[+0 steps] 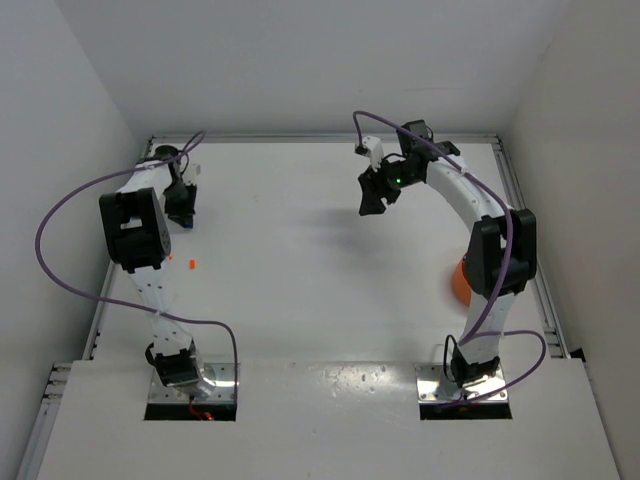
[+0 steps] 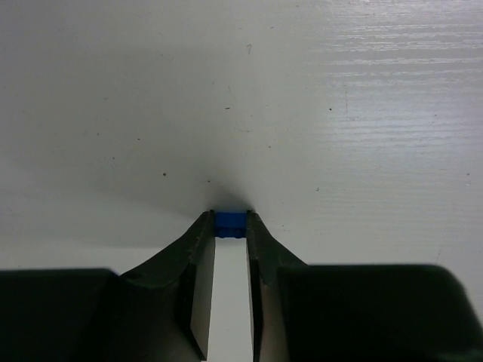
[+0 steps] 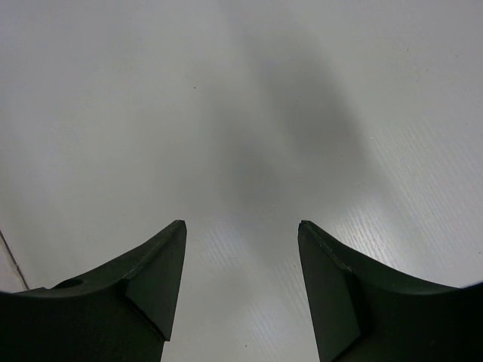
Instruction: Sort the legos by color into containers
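Two arms stand over a white table (image 1: 300, 260) seen from above. The left gripper (image 1: 184, 220) is low at the far left, an orange brick (image 1: 191, 264) lies just nearer, and the orange bowl (image 1: 458, 282) sits half hidden behind the right arm. The left wrist view shows a blue brick (image 2: 230, 225) pinched between that gripper's fingertips, down at the tabletop. The right wrist view shows the right gripper (image 3: 241, 226) spread wide above the white surface.

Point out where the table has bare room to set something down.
Bare: the middle of the table, between left gripper and bowl. Crowded: the left side, where that gripper pinches a blue lego near two orange legos.
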Controlling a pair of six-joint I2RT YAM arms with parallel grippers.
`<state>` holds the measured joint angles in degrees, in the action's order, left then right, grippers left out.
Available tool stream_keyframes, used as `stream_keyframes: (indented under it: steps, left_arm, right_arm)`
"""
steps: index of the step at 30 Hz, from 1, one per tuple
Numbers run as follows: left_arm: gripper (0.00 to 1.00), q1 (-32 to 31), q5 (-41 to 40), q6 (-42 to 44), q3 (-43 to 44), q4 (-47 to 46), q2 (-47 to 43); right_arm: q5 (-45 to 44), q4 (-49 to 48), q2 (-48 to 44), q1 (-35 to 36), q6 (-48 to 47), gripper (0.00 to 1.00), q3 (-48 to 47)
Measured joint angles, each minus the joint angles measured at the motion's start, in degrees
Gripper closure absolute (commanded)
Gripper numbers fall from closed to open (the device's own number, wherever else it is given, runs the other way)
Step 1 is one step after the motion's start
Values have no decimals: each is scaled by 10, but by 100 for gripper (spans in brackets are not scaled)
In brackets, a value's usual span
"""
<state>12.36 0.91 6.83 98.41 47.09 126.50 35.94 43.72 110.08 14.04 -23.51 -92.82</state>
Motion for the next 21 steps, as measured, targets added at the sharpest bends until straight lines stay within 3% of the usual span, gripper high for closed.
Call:
stream_keyframes:
  steps: [3, 6, 13, 21]
  left_arm:
    - [85, 0, 13, 0, -3, -2, -2]
    - [85, 3, 75, 3, -26, -12, -18]
    - [85, 3, 399, -16, -115, -9, -80]
    - [85, -19, 696, -141, -229, -96, -106]
  right_arm:
    - [6, 0, 0, 0, 0, 38, 0]
    - [32, -20, -4, 0, 5, 38, 12]
    - [106, -176, -101, 27, 81, 43, 180]
    - [153, -397, -98, 108, 214, 48, 210]
